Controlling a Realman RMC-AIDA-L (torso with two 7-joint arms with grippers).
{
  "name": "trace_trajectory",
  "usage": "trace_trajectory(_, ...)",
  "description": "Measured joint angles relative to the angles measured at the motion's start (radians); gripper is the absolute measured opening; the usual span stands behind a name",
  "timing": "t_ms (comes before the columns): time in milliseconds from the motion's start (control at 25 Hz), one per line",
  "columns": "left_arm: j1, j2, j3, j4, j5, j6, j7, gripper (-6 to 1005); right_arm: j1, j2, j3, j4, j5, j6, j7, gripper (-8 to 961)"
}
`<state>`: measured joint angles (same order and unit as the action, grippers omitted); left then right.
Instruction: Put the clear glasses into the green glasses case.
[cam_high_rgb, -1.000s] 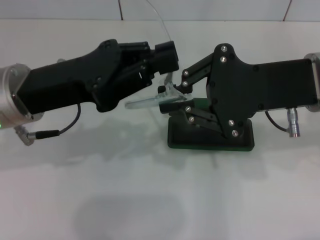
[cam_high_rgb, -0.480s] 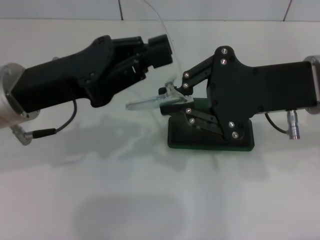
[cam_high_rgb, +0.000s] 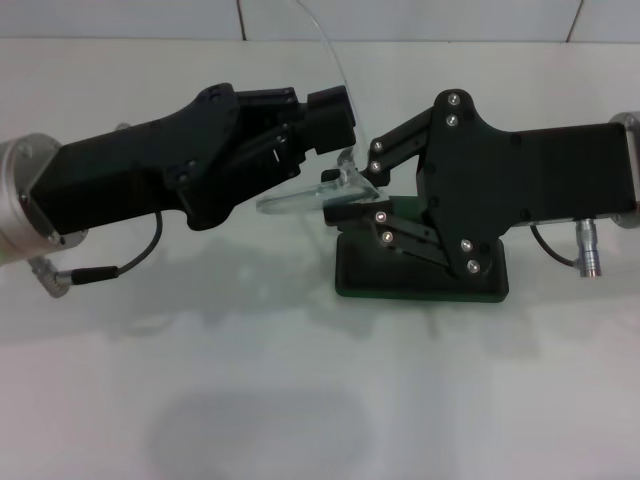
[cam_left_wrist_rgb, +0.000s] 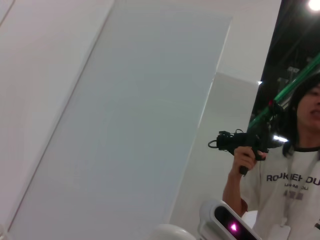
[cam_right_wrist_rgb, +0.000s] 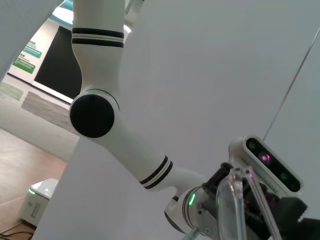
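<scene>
right gripper (cam_high_rgb: 335, 196) hides most of the green glasses case (cam_high_rgb: 420, 283); lid unseen.

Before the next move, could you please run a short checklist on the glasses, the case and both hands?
1. Right hand shut on the clear glasses: ok.
2. Left hand at the raised temple arm: near it; contact cannot tell.
3. Glasses folded for the case: not ok, one arm stands up.
4. Green glasses case on the table beneath the right hand: ok.
5. Case open: cannot tell, hand hides it.

clear glasses (cam_high_rgb: 318, 196) raised, arm upswept, dark green glasses case (cam_high_rgb: 420, 277) below
</scene>
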<state>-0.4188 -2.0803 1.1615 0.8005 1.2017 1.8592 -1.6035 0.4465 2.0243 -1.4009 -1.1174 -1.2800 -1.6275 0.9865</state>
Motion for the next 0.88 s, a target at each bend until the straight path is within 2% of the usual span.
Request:
trace_trajectory(680,-0.006,0.0,-0.012,-0.004,0.017,0.0,0.02,130,0.003,0.0,0.001,0.004,0.001,-0.001,-0.008,114)
trace_trajectory(880,0.002,-0.003,-0.1,-0.028,0.01,0.0,0.028,130,0.002,0.0,0.0,0.004,0.001,-0.009,-0.008,114)
